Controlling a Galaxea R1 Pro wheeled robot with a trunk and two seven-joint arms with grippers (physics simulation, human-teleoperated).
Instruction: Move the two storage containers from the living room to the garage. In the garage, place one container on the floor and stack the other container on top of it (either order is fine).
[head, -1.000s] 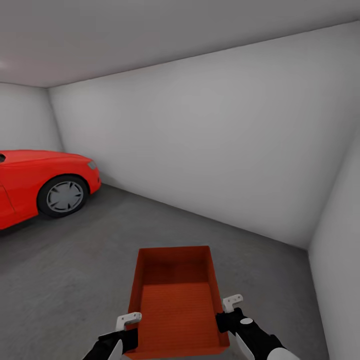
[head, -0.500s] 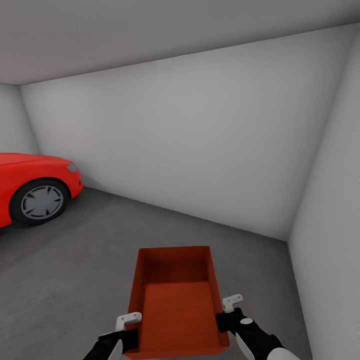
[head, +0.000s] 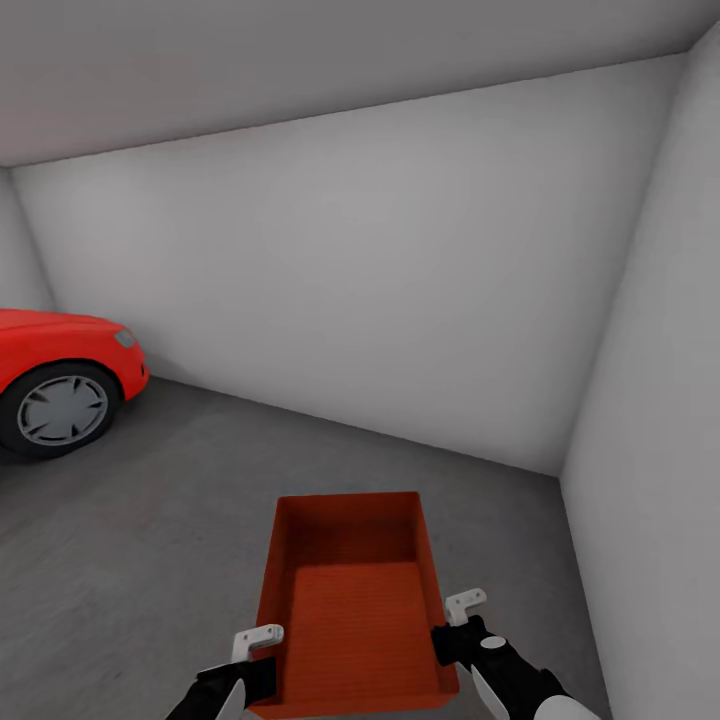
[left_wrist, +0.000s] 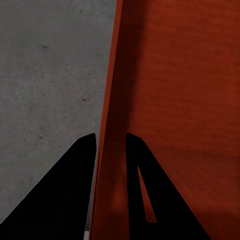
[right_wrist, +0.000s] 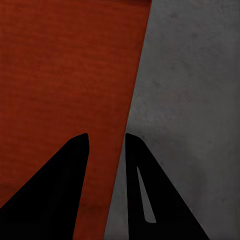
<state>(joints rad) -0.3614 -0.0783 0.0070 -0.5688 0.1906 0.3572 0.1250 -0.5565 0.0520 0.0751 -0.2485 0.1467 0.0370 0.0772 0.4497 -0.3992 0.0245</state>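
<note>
The container (head: 352, 600) hangs above the floor (head: 130, 540), carried level between both arms with its long axis pointing away. The left gripper (left_wrist: 109, 145) has its jaws pinching the left wall, one finger on each side; the right gripper (right_wrist: 106, 145) pinches the right wall likewise. A red car (head: 55, 375) stands far left.

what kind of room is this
Most likely a garage: a red car is parked at the left, the floor is rough grey concrete, and the walls are bare white-grey.
</note>
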